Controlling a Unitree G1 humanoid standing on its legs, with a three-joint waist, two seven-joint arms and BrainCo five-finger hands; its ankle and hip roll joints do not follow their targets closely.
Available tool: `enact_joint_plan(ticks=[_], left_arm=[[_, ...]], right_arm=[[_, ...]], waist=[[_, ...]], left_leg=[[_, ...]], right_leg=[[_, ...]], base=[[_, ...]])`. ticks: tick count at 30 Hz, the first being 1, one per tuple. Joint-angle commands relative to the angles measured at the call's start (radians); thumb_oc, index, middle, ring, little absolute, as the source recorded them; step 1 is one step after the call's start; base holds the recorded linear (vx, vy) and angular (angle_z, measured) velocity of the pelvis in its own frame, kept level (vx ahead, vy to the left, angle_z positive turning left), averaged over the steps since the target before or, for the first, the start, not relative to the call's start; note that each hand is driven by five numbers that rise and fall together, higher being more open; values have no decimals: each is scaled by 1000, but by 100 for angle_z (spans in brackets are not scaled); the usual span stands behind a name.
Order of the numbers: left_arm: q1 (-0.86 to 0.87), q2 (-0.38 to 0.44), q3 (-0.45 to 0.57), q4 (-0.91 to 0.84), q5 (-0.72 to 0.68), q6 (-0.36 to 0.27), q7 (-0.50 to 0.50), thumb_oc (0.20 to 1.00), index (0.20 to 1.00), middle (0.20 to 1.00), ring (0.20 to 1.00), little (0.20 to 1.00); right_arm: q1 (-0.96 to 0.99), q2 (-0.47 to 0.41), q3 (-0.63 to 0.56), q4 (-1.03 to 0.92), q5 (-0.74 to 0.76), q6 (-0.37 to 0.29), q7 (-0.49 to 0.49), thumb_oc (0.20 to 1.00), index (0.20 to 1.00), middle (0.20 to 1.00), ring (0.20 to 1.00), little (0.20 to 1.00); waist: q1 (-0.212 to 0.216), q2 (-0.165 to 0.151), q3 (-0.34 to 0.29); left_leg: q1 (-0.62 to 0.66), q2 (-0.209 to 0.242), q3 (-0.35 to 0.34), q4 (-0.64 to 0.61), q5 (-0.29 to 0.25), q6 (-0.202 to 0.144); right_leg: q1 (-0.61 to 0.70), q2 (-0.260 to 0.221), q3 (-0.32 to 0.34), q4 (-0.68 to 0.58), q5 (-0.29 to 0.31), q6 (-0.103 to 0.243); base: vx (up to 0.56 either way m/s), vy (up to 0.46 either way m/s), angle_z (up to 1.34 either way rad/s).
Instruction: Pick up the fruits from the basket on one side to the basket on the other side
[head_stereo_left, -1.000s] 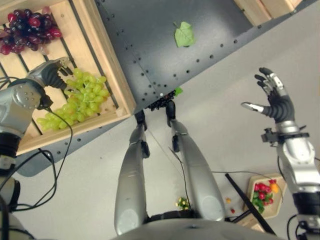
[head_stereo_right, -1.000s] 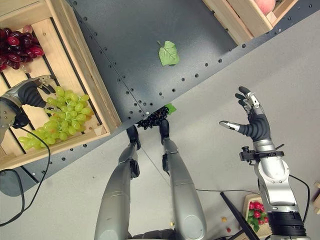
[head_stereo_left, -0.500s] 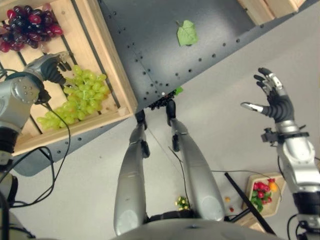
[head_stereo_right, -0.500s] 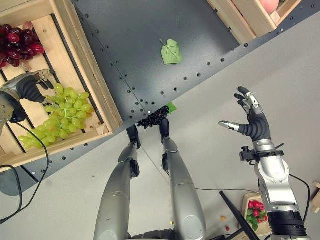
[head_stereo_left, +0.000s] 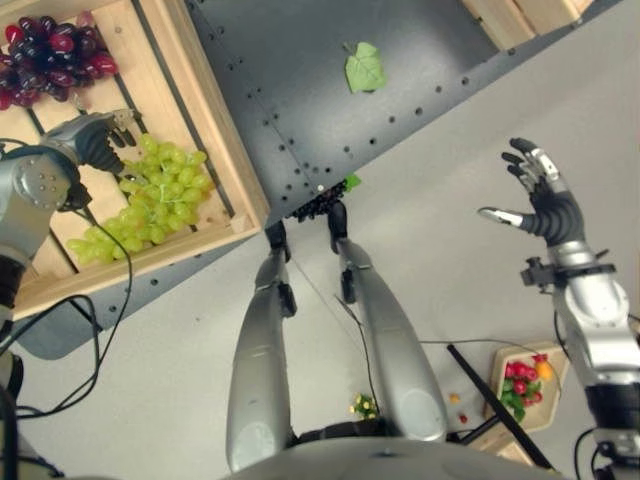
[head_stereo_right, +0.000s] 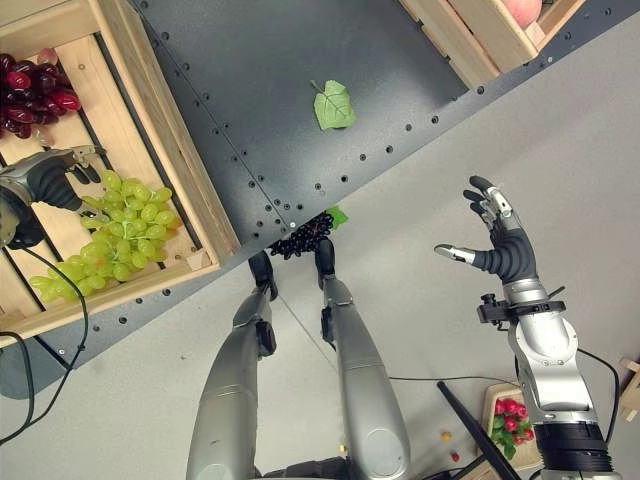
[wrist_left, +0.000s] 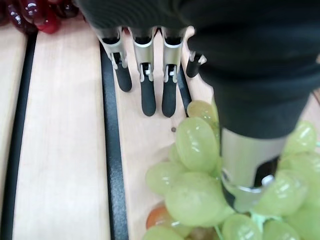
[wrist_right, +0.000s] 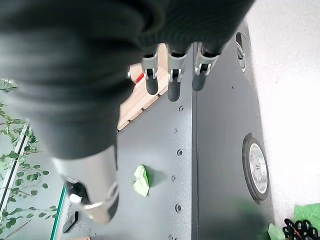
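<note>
In the left eye view, the left hand (head_stereo_left: 95, 140) reaches into a wooden slatted basket (head_stereo_left: 205, 105) that sits at the left end of the dark counter (head_stereo_left: 300, 90). Its fingers are extended and relaxed, holding nothing. A bunch of green grapes (head_stereo_left: 150, 195) lies on the basket floor just beside the hand, on the side nearer the counter's front edge. A bunch of dark red grapes (head_stereo_left: 50, 55) lies deeper in the same basket, apart from the hand. A green leaf (head_stereo_left: 364, 68) lies on the bare middle of the counter. The right hand (head_stereo_left: 540, 200) is raised over the floor, off the counter's front edge, with fingers spread and empty.

In the right eye view, a second wooden basket (head_stereo_right: 470, 40) stands at the right end of the counter, with a pale pink fruit (head_stereo_right: 520, 10) showing inside. A small cluster of black grapes (head_stereo_right: 300, 238) lies on the floor just below the counter's front edge. A wooden tray of red and green items (head_stereo_right: 515, 420) sits on the floor near the right arm.

In the left wrist view, the left hand's fingers (wrist_left: 148, 85) point straight over the pale slats, not curled. The green grapes press up against the thumb (wrist_left: 247, 165).

In the right wrist view, the right hand's fingers (wrist_right: 172, 80) are over the floor, off the counter's front edge, with the leaf well beyond them.
</note>
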Motion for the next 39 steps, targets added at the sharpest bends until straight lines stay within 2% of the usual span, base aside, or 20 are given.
enact_joint_plan(ticks=[1,6,11,18,26,30,34,39], left_arm=[[33,-35,-28,-31,-3,-12,-46,1000,1000,1000,1000,1000],[35,-104,-36,-80,-8,-1,-63,1000,1000,1000,1000,1000],[27,-192,-50,-147,-74,2,-88,1000,1000,1000,1000,1000],[72,-229,-66,-263,-142,4,-163,1000,1000,1000,1000,1000],[129,-183,-33,-356,-222,-14,-201,1000,1000,1000,1000,1000],[178,-109,6,-420,-300,-15,-229,1000,1000,1000,1000,1000],[213,-55,30,-437,-292,-27,-236,1000,1000,1000,1000,1000],[250,-34,50,-445,-281,-36,-247,1000,1000,1000,1000,1000]], right_arm=[[1,15,-34,-68,16,-20,9,1000,1000,1000,1000,1000],[-6,17,-32,-60,14,-14,6,1000,1000,1000,1000,1000],[-14,20,-19,-62,14,-10,7,1000,1000,1000,1000,1000],[-14,22,-21,-69,13,2,13,1000,1000,1000,1000,1000],[-6,18,-25,-71,14,5,20,1000,1000,1000,1000,1000],[10,16,-37,-77,15,7,30,1000,1000,1000,1000,1000],[10,15,-38,-76,14,7,42,1000,1000,1000,1000,1000],[9,10,-37,-81,20,6,51,1000,1000,1000,1000,1000]], waist=[[25,-26,0],[21,-33,0],[18,-37,0],[20,-35,0],[26,-23,0],[34,-11,0],[40,-4,0],[43,3,0]], left_leg=[[46,18,-19,23,-75,-16],[43,18,-22,22,-73,-16],[49,17,-25,14,-68,-17],[60,13,-22,-5,-62,-18],[69,11,-22,-10,-61,-19],[71,8,-26,-14,-57,-21],[72,6,-27,-17,-55,-19],[76,7,-26,-12,-56,-21]], right_leg=[[37,-33,-19,15,-17,61],[36,-34,-21,16,-16,60],[38,-33,-21,13,-12,59],[45,-31,-20,1,-5,59],[47,-31,-20,6,-5,58],[51,-31,-20,3,-2,59],[52,-30,-18,-1,-1,59],[56,-32,-18,4,-3,58]], base=[[0,0,0],[0,0,0],[0,0,0],[3,0,2],[0,0,0],[0,0,0],[0,0,0],[0,0,0]])
